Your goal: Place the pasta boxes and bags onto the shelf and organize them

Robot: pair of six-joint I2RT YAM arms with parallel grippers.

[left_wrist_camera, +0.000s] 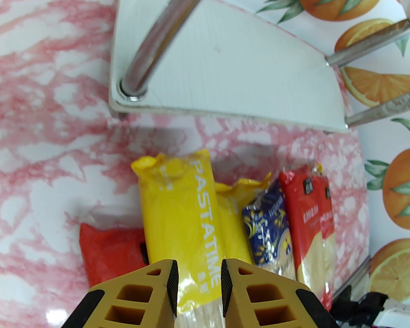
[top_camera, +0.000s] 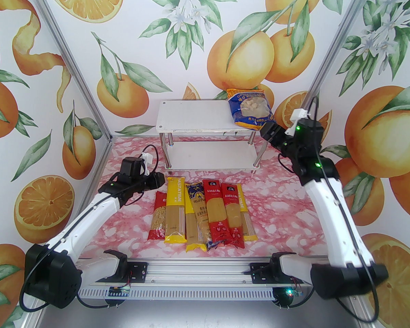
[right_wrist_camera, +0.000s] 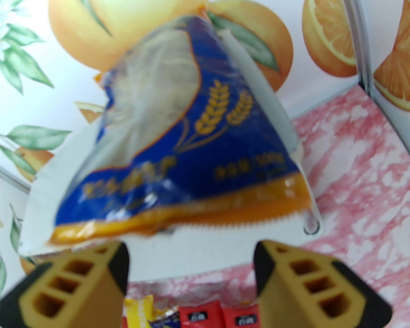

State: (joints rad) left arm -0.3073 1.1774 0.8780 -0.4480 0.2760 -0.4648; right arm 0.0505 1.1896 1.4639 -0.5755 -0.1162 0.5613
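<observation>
**Blue bag on the shelf; spaghetti packs on the counter**

*Top view.* The blue bag (top_camera: 250, 109) lies at the right end of the upper board of the shelf (top_camera: 191, 114). The right hand (top_camera: 264, 131) is released and sits just near of the bag. The spaghetti packs lie side by side on the counter (top_camera: 276, 210), near of the shelf, long axes running near to far. The left hand (top_camera: 160, 180) hovers at the far end of the yellow pack (top_camera: 175, 214), so the left arm is the nearer one. A red bag (top_camera: 159, 217) lies partly under that pack's left edge.

*Left wrist view.* The jaws stand a narrow gap apart above the yellow pack and visibly clamp nothing. The lower board lies beyond, and a chrome leg (left_wrist_camera: 157, 39) probably stands in the way.

*Right wrist view.* The jaws stand wide. The blue bag lies beyond the fingertips (right_wrist_camera: 121, 261), not between them.
</observation>
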